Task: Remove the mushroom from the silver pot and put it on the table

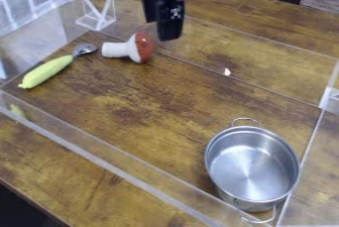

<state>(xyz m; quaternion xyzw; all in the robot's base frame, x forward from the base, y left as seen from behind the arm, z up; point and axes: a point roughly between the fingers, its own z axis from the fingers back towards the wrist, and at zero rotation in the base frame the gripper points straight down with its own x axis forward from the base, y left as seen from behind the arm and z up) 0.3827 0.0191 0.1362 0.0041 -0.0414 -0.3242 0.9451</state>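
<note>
The mushroom [131, 47] is seen lying on its side on the table [159, 92] near the far left corner, outside the empty silver pot [252, 166]. The gripper [165, 31] is held wide, empty, just beside it; a descent could nudge the mushroom rolling.

The mushroom [130, 48] lies on its side on the worktop [159, 102], far across from the silver pot [252, 166]. The black gripper [166, 35] hangs just right of the mushroom's cap, fingers spread, blocking that side. Left of the mushroom, a green-handled scoop [47, 71] lies near. Behind the mushroom stands a clear acrylic bracket [95, 13]. Between mushroom and pot the wood is bare.
</note>
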